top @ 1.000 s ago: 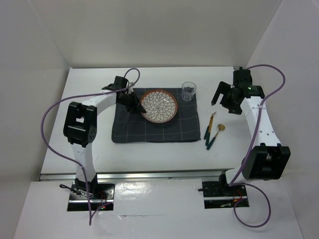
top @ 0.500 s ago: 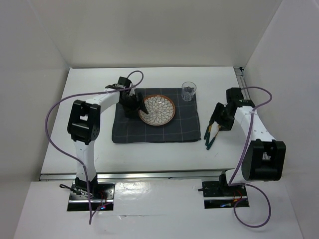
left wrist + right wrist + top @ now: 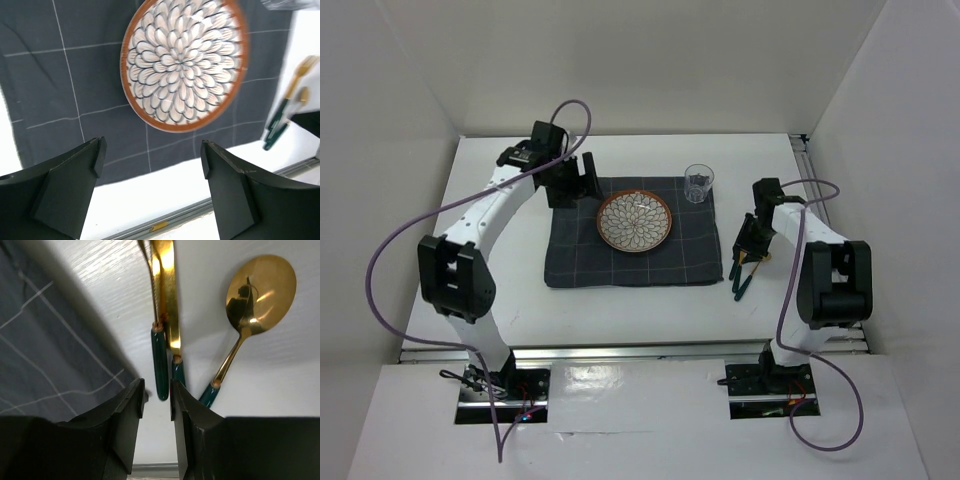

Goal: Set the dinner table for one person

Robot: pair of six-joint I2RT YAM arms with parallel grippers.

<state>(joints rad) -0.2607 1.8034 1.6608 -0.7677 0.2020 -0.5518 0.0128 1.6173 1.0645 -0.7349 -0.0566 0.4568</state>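
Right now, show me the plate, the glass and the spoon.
plate (image 3: 634, 221), top external view, centre of its pattern.
glass (image 3: 698, 184), top external view, its open mouth.
spoon (image 3: 261, 292), right wrist view, its gold bowl.

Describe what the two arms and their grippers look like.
Both the left arm and right arm have white links, bulky black joints and a trailing purple cable. The left gripper and right gripper have black, blocky, wedge-shaped fingers.

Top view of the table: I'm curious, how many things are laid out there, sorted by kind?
Plate: 1
Glass: 1
Checked cloth: 1
Gold cutlery with green handles: 3, one of them a spoon
Total: 6
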